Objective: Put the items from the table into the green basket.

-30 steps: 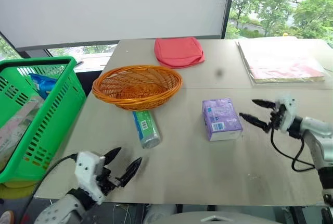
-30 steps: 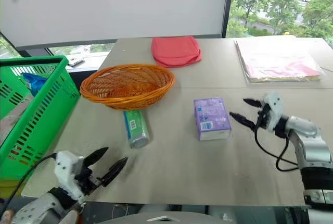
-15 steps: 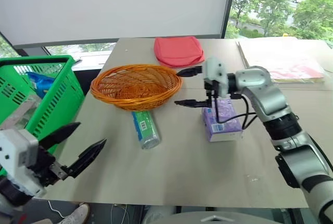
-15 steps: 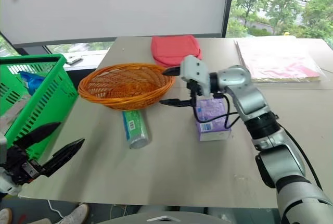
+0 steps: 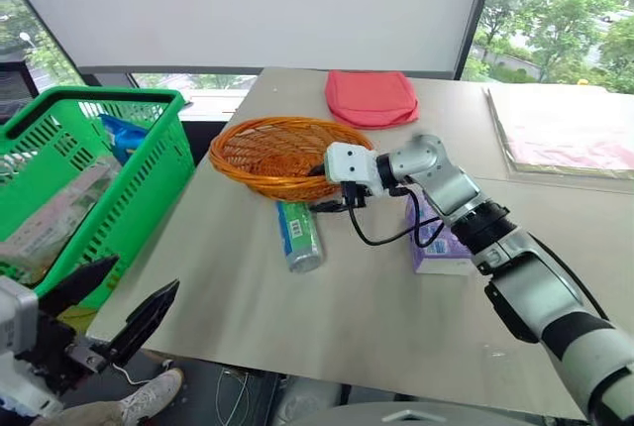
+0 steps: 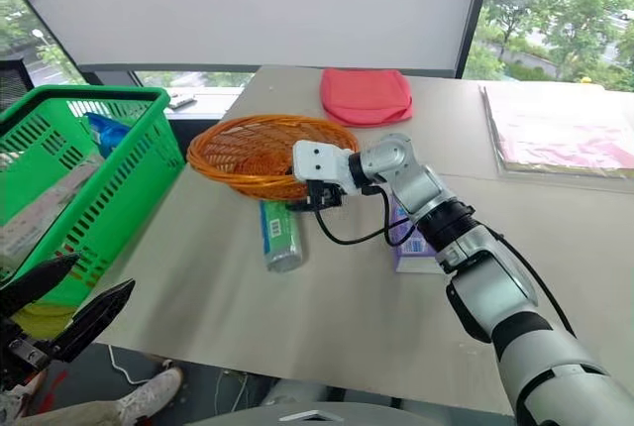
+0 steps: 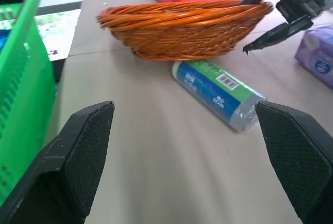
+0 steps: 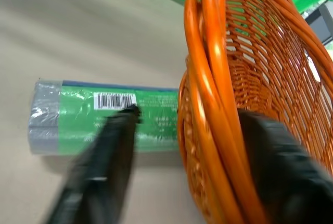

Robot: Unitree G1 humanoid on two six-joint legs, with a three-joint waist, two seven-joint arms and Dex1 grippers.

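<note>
The slim green-and-blue can (image 5: 299,236) lies on the table (image 5: 248,297) just in front of the orange wicker bowl (image 5: 282,154). The purple tissue pack (image 5: 441,248) rests to its right, partly hidden behind my right arm. My right gripper (image 5: 317,190) hovers at the bowl's near rim, above the can's far end. It is open, and the rim (image 8: 208,94) runs between its fingers in the right wrist view. At the table's left stands the green basket (image 5: 149,188). My left gripper (image 5: 146,274) is open and empty, off the table's near left corner.
A flat red pouch (image 5: 371,97) lies at the table's far side. A stack of pink sheets (image 5: 565,129) sits at the far right. The basket holds a blue packet (image 5: 124,139) and other packs. A person's shoe (image 5: 149,391) shows on the floor below the table edge.
The camera has swung left. My right gripper moved left from above the tissue pack to the bowl's near rim over the can, its fingers drawing closer. My left gripper stayed open.
</note>
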